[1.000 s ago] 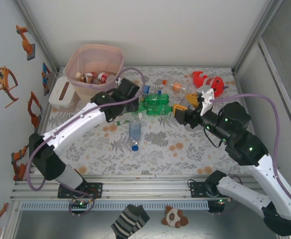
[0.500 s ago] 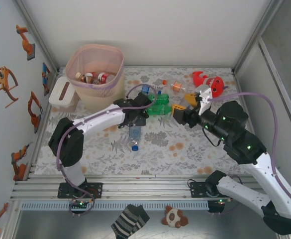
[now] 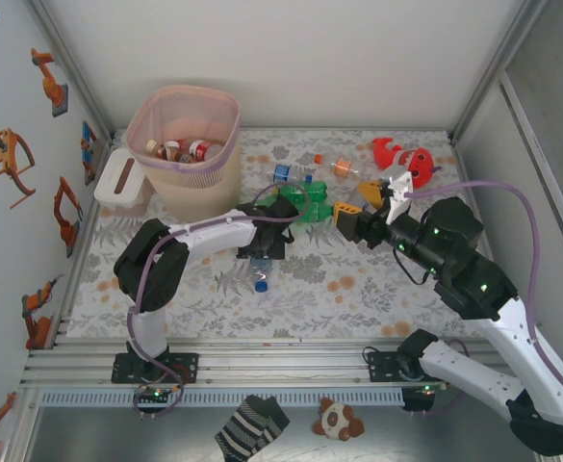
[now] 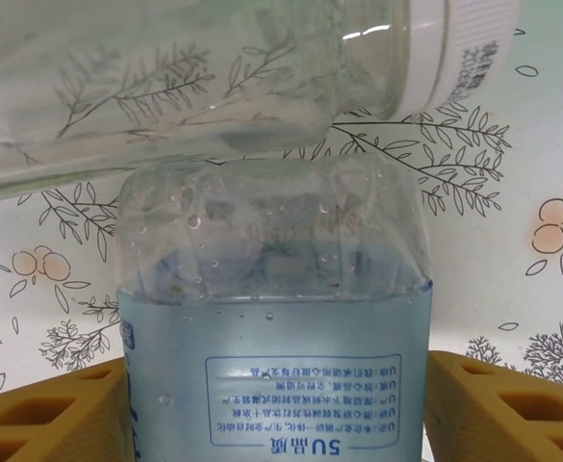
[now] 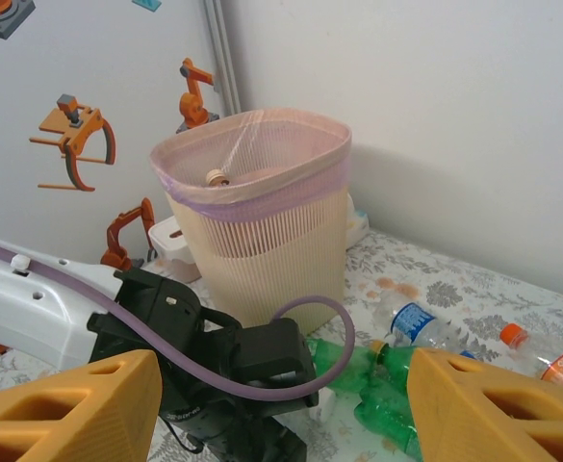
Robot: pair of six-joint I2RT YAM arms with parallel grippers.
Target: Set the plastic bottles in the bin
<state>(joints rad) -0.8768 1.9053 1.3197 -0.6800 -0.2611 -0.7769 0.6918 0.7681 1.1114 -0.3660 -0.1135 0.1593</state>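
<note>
Far left at the back, the bin [image 3: 190,188] stands with capped bottles [image 3: 175,149] inside. Moving right, the left gripper [image 4: 276,409] is down over a blue-labelled bottle [image 4: 271,289] lying on the table [image 3: 358,279]. Its fingers [image 4: 40,414] flank the sides and seem to touch, but whether they're gripping, can't tell. Next, green bottles [image 3: 310,204] in a cluster. Then the right gripper [image 3: 361,199], jaws spread, nothing between them. Red plush toy [image 3: 403,156] back right.

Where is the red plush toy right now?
In the top view, the red plush toy lies far right on the floral table, just beyond the right gripper.
</note>
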